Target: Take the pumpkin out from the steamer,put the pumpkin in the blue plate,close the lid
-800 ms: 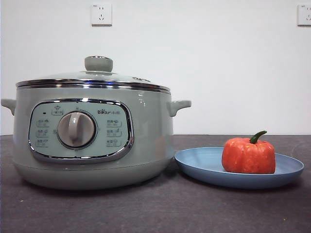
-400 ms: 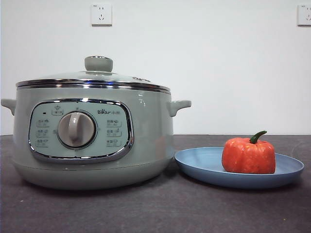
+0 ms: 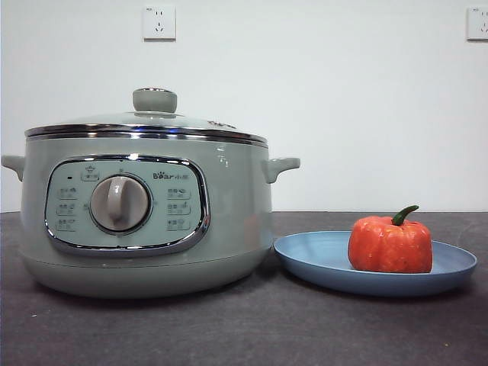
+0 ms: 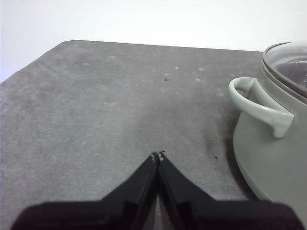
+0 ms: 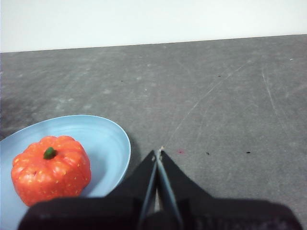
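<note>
Apparently finished: the pumpkin (image 3: pixel 390 245) sits on the blue plate (image 3: pixel 320 259), the lid (image 3: pixel 152 122) covers the steamer (image 3: pixel 229 221), and the left gripper (image 4: pixel 158 155) and right gripper (image 5: pixel 158 153) are pinched closed, empty.

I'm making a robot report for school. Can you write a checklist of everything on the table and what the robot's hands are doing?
Surface: dark grey table, a few specks and scratches.
Steamer: stands on the table, beside the plate.
Lid: on the steamer, closed.
Plate: blue, on the table.
Pumpkin: sits upright in the plate, stem up.
Clutter: nothing seen.
Left gripper: shut, empty, over bare table beside the steamer's handle.
Right gripper: shut, empty, over the table next to the plate.
Cables: nothing seen.
Surroundings: white wall with two sockets.
</note>
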